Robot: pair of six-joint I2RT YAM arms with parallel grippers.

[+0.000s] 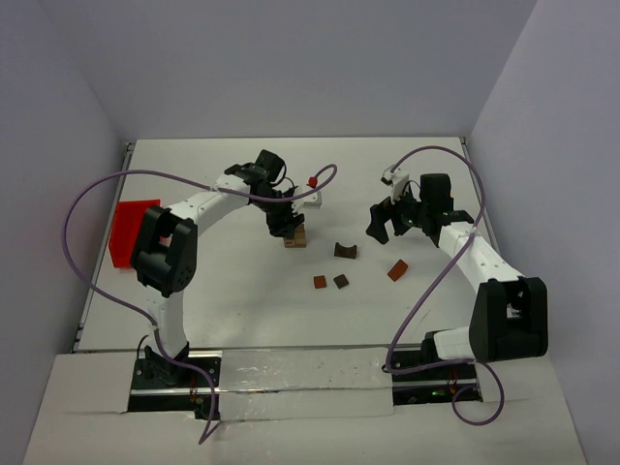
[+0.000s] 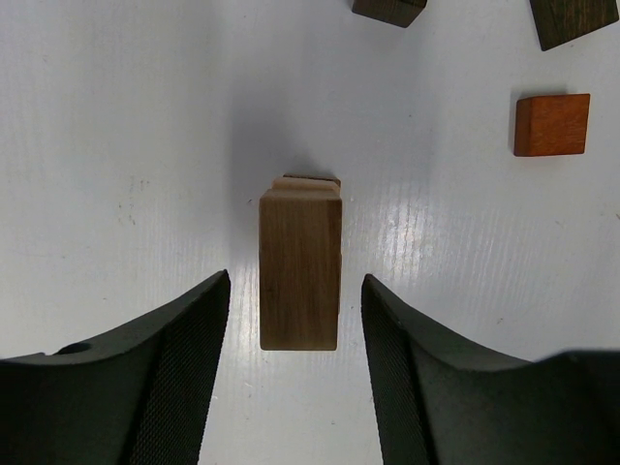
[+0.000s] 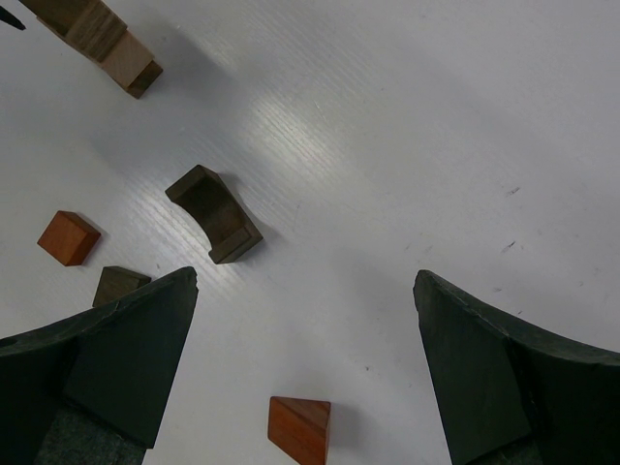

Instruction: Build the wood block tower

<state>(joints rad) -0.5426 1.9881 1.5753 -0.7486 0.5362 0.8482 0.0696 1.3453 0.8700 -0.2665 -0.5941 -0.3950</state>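
The wood block tower (image 1: 294, 238) stands left of the table's centre. From above it shows as a brown block (image 2: 300, 281) on top of a light tan one (image 2: 306, 181). My left gripper (image 1: 283, 225) hangs over it, open, its fingers (image 2: 184, 358) either side of the brown block with a gap on both sides. Loose on the table lie a dark arch block (image 1: 345, 251), a reddish cube (image 1: 320, 282), a dark cube (image 1: 341, 281) and a reddish wedge (image 1: 397, 270). My right gripper (image 1: 387, 221) hovers wide open and empty, with the wedge (image 3: 300, 429) below it.
A red bin (image 1: 131, 231) sits at the table's left edge, behind the left arm's elbow. Cables loop over both arms. In the right wrist view, the arch block (image 3: 215, 213) and the two cubes (image 3: 68, 237) lie left of the right gripper (image 3: 305, 279).
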